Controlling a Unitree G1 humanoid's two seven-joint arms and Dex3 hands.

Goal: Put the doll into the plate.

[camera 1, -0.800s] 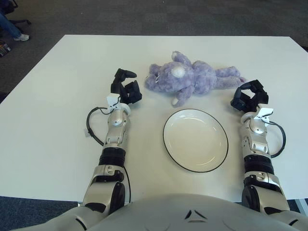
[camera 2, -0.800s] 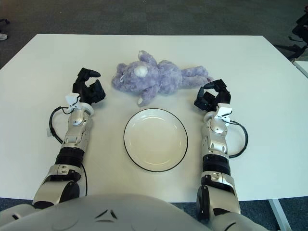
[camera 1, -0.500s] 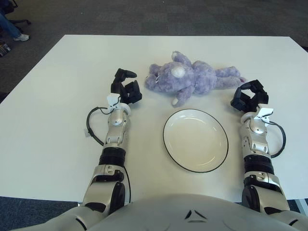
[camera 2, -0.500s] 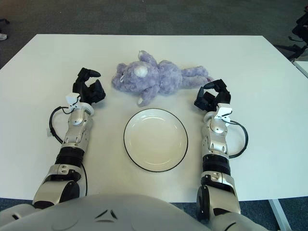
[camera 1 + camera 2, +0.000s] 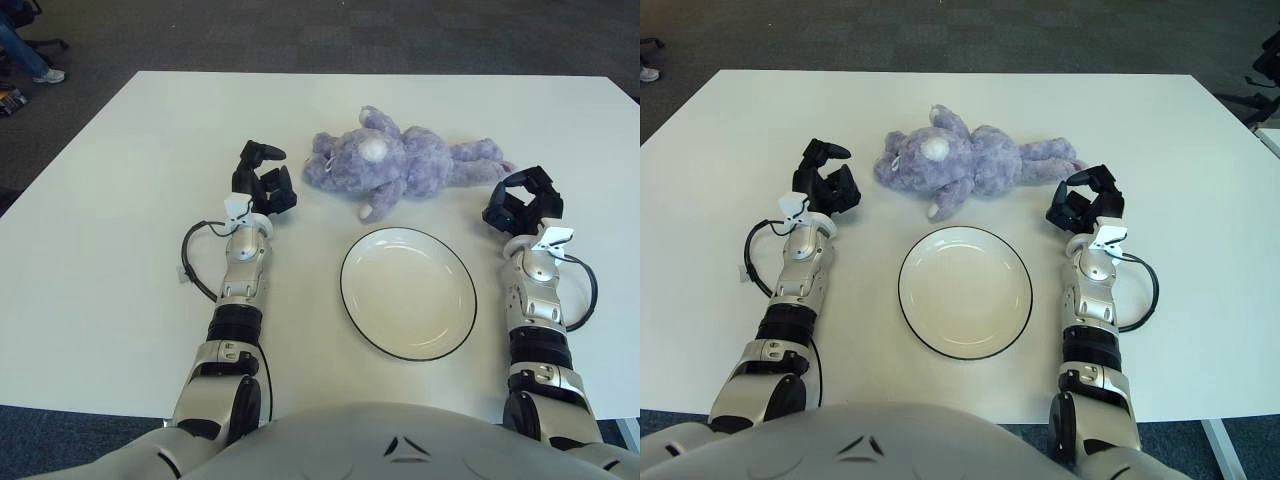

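A purple plush bear doll [image 5: 400, 162] lies on its side on the white table, head to the left, legs to the right. A white plate with a dark rim [image 5: 407, 291] sits empty just in front of it. My left hand [image 5: 262, 181] is left of the doll's head, fingers curled, holding nothing. My right hand [image 5: 522, 200] is right of the doll's legs, close to its feet, fingers curled and empty. Neither hand touches the doll.
The white table [image 5: 120, 200] reaches to edges at the far side and both sides. A dark carpeted floor lies beyond. A person's foot and a chair base [image 5: 30, 60] show at the far left.
Both hands have stayed nearly in place. The doll and the plate have not moved.
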